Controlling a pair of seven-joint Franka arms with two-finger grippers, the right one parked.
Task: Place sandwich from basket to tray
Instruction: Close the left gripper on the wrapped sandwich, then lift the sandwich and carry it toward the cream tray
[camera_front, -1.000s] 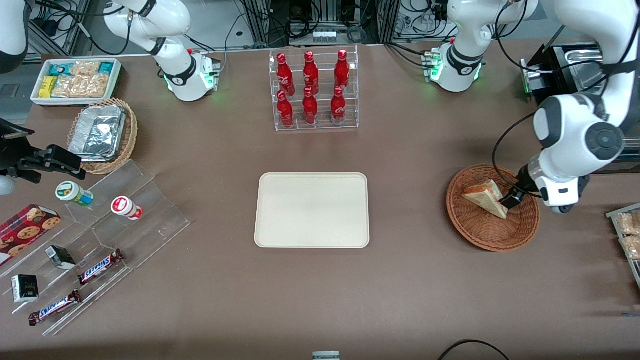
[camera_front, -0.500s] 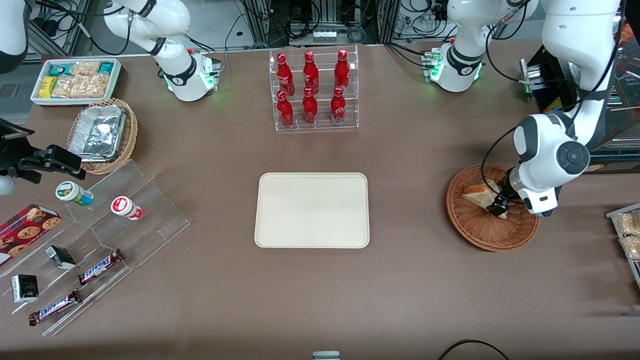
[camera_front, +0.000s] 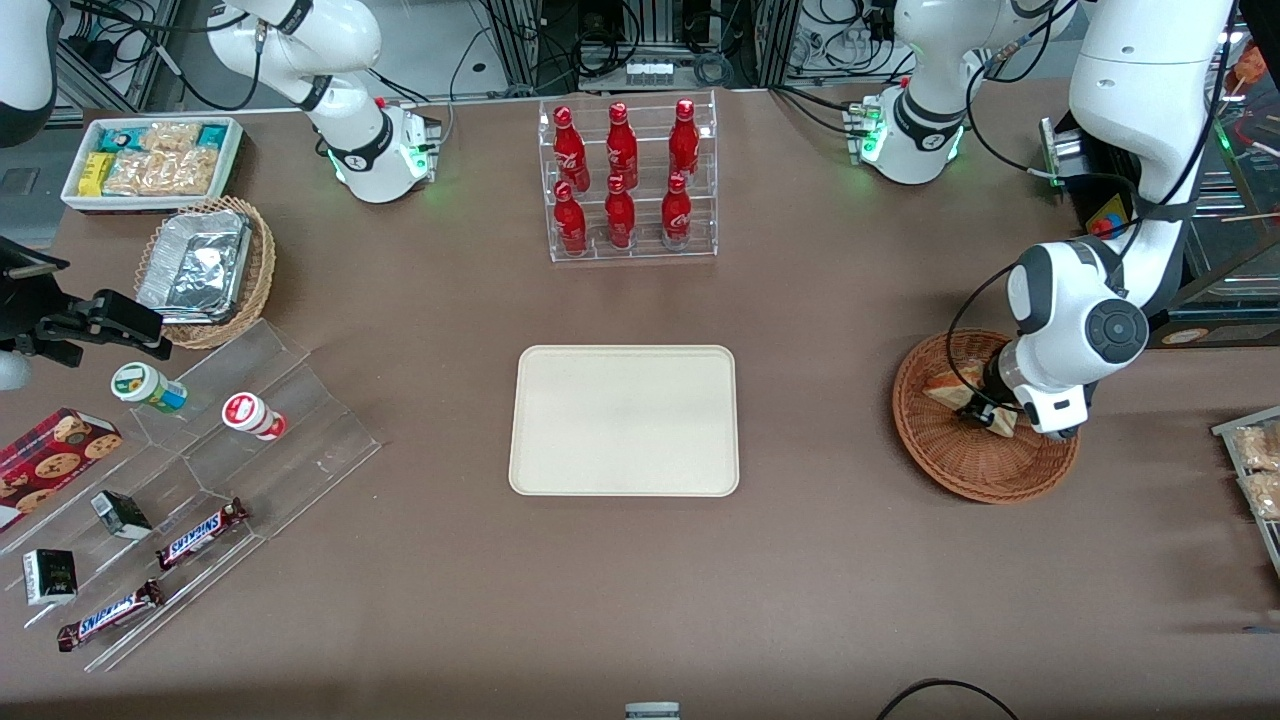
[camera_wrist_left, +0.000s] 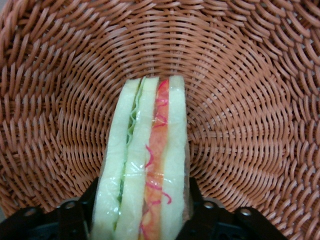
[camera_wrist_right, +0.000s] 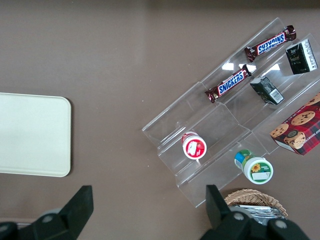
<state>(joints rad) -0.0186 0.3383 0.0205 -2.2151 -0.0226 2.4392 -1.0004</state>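
The end effector (camera_front: 985, 415) is down inside the basket (camera_front: 960, 470), clenched on the sandwich (camera_front: 945, 388). In the left wrist view its dark fingers (camera_wrist_left: 89, 200) press against the two outer bread faces of the sandwich (camera_wrist_left: 150, 165), one on each side. The wedge stands on edge between them, with the green filling layer and the red one facing the camera. The woven wall of the basket (camera_wrist_left: 250, 100) curves all around the wedge, and the sandwich's tip points toward the basket's middle.

In the front view the sandwich sits in the basket's half farther from the camera, mostly covered by the arm's wrist, with a pale corner showing at 9 o'clock of the end effector.

The basket rests on the surface (camera_front: 800, 580) at 3 o'clock of the tray (camera_front: 624, 420), well apart from it. The tray lies flat at the middle of the surface with nothing on it. A clear rack of red bottles (camera_front: 630, 180) stands at 12 o'clock of the tray.
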